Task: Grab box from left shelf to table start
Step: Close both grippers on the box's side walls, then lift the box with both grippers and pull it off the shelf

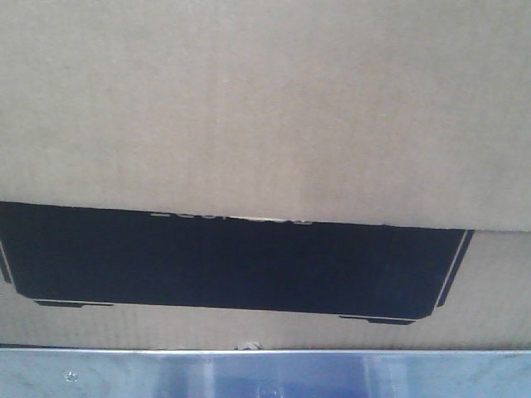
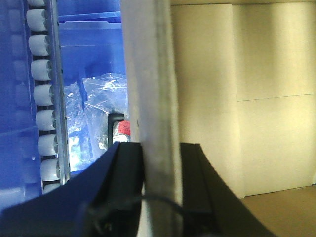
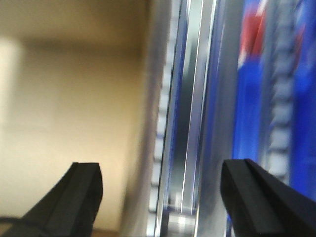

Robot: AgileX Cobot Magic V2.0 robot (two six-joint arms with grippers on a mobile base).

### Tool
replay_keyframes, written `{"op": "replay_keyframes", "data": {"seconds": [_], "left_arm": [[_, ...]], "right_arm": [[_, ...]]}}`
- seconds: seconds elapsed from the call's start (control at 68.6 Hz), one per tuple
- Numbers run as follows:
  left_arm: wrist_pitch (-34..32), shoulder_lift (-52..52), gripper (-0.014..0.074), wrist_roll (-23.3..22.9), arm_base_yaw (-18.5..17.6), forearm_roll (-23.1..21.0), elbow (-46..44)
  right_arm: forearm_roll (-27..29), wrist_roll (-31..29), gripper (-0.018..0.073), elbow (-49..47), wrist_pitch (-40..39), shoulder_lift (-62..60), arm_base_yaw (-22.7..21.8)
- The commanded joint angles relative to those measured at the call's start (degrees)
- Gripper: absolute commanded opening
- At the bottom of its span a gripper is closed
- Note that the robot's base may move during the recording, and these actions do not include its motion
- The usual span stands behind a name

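The brown cardboard box fills the front view, its black printed panel just above the left shelf's metal front rail. In the left wrist view my left gripper is shut on a pale upright edge of the box, with a cardboard face to its right. My right gripper is open, its fingers wide apart. Between them, farther off, run the box's blurred side and the shelf's silvery rail.
White rollers run down the left of the left wrist view. Beside them a blue bin holds clear plastic bags. Another blue bin sits right of the rail in the right wrist view, which is blurred.
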Motion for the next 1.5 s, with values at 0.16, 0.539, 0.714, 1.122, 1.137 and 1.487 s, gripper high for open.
{"op": "replay_keyframes", "data": {"seconds": [0.16, 0.539, 0.714, 1.122, 1.137, 1.487], "left_arm": [[-2.63, -1.17, -0.0004, -0.32, -0.33, 0.0, -1.9], [-3.17, -1.99, -0.0098, -0.32, -0.33, 0.0, -1.9], [-3.34, -7.37, -0.0097, -5.07, -0.46, 0.0, -1.9], [-3.39, -26.14, -0.0097, -5.77, -0.46, 0.0, 5.35], [-3.39, -26.49, -0.0097, -5.77, -0.46, 0.0, 5.66], [-7.45, -43.37, -0.0097, -5.77, -0.46, -0.46, 17.12]], "right_arm": [[0.7, -1.99, 0.0197, -2.28, -2.32, 3.69, -0.1], [0.7, -1.99, 0.0057, -2.28, -2.13, 2.79, -0.1], [0.7, -1.99, 0.0057, -2.28, -1.92, -2.78, -0.1], [5.13, -1.94, 0.0057, 5.09, -1.08, -24.72, -0.1], [5.18, -1.94, 0.0057, 5.36, -1.0, -25.49, -0.1], [5.42, -1.94, 0.0057, 12.18, -0.15, -41.65, -0.1]]}}
